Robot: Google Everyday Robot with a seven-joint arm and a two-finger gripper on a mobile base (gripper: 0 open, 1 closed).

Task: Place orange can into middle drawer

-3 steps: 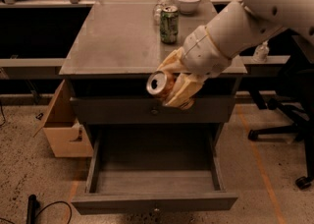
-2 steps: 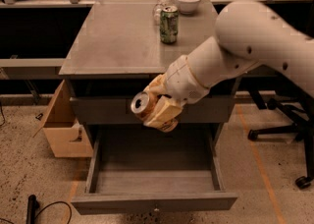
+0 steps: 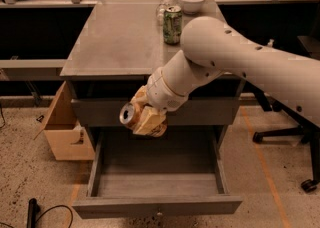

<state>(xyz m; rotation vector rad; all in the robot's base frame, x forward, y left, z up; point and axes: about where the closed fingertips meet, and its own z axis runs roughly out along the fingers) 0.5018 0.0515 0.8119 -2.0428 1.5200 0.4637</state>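
The end effector (image 3: 145, 118), clasping the orange can (image 3: 128, 114), hangs above the open middle drawer (image 3: 156, 205), whose bare floor lies unobstructed beneath it. The shut upper drawer (image 3: 97, 112) stands just behind. On the table (image 3: 120, 42), a green can (image 3: 172, 24) and bowl (image 3: 191, 1) crowd the far edge; a cardboard box (image 3: 62, 134) sits on the floor left of the table.

The orange can (image 3: 130, 115), gold-toned with a silver top, lies tipped on its side, clamped in the tan fingers of the gripper (image 3: 145, 120). Its top faces forward and left. It hangs in the air just below the worktop's (image 3: 120, 42) front edge, left of centre. Beneath it, not touching, the middle drawer (image 3: 200, 205), wide, shallow and grey with a small round knob (image 3: 159, 215), stands pulled well out beyond that front edge.
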